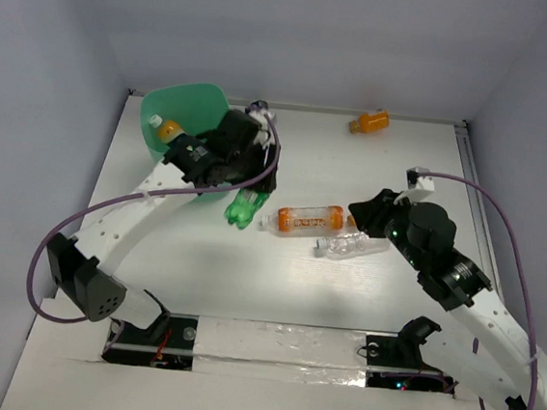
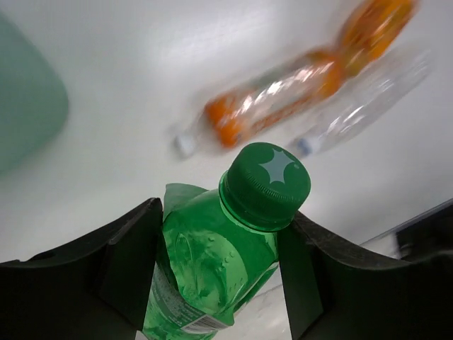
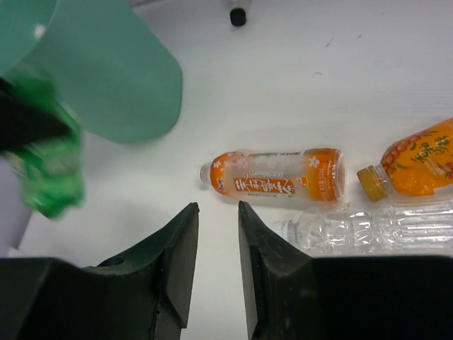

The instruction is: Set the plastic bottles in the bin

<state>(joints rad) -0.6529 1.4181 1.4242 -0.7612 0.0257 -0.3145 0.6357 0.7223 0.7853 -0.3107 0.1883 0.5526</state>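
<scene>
My left gripper [image 1: 243, 189] is shut on the green bottle [image 1: 244, 208] and holds it above the table, just right of the mint-green bin [image 1: 198, 101]. In the left wrist view the bottle [image 2: 212, 262] sits between both fingers, cap up. An orange bottle [image 1: 169, 129] lies inside the bin. An orange labelled bottle [image 1: 309, 218] and a clear bottle [image 1: 352, 244] lie mid-table. My right gripper [image 3: 218, 212] is narrowly open and empty, just right of that orange bottle [image 3: 276, 180]. A second orange bottle [image 3: 421, 159] lies to its right.
Another orange bottle [image 1: 370, 122] lies at the far edge of the table. A small dark-capped bottle [image 3: 238, 14] lies right of the bin. The right arm [image 1: 451, 271] reaches in from the lower right.
</scene>
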